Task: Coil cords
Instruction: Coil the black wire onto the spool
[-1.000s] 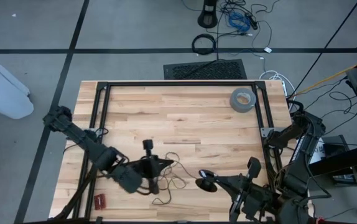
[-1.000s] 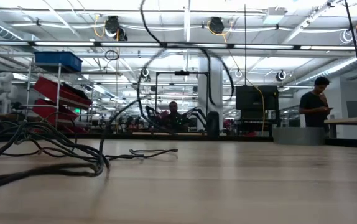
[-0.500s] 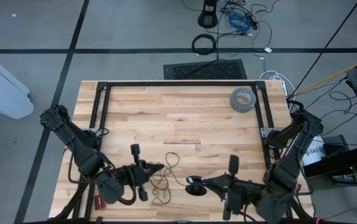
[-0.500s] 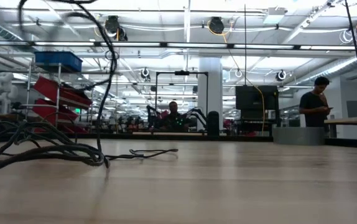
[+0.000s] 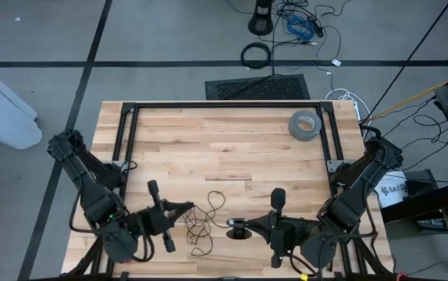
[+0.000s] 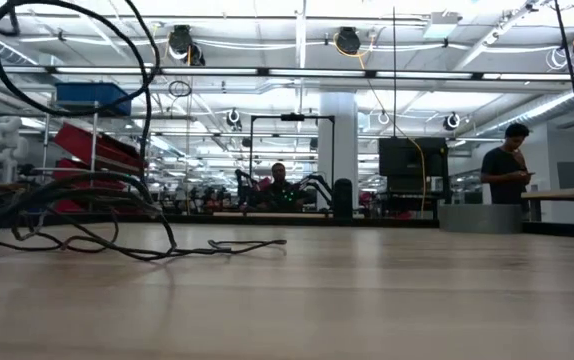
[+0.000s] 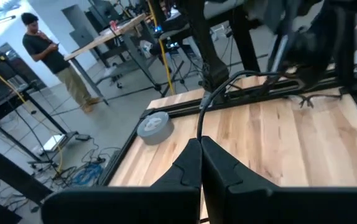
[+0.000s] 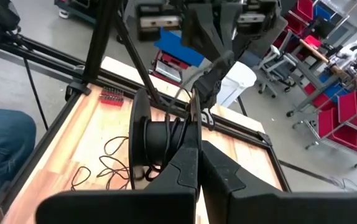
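Right gripper [image 5: 238, 229] was clenched on a black spool [image 8: 148, 142], a few turns of the cords [image 5: 200, 226] already on it. Left gripper [image 5: 185, 208] was pinched shut just beside, apparently on the same wire. Loose loops lay on the table [image 5: 232, 148] between the two grippers. Winding was judged to be under way; the next move would need the slack fed in under tension. Tape roll [image 5: 304, 124] sat well beyond.

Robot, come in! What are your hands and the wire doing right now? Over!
Left gripper shut, at wire's edge. Right gripper shut, holding small black spool. Thin black wire lies loose, tangled between them. Tape roll far off, nothing blocking.
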Tool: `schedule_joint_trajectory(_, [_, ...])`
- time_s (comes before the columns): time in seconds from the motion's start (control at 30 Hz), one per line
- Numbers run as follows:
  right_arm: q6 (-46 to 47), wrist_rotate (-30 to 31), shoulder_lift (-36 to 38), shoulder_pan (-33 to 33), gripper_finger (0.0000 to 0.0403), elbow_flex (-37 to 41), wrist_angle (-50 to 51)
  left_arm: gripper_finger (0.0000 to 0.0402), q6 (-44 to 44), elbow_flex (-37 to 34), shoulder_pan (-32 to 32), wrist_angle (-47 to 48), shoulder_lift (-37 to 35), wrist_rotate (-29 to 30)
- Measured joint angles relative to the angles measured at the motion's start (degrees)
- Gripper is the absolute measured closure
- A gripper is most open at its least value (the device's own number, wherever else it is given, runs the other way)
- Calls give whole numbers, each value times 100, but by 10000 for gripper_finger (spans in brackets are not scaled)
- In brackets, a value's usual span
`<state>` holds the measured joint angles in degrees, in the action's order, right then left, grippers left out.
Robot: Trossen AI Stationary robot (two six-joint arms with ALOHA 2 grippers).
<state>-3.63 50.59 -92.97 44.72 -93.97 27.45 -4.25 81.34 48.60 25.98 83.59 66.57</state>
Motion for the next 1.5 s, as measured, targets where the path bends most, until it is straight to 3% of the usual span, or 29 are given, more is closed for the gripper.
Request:
schedule_joint_trajectory(0.57, [444,-44,-2,-409,403,0,426,400,-2,0,94,-641,-7,-35])
schedule_joint_trajectory(0.87, [-289,-109,-308,-601,403,0,438,400,-112,0,-131,-777,55,-345])
schedule_joint_trajectory(1.27, [-407,896,-593,-892,403,0,358,400,-146,0,-581,-1072,306,-485])
schedule_joint_trajectory(1.5, [-651,1856,-820,-957,403,0,159,400,-52,0,-856,-1383,573,-561])
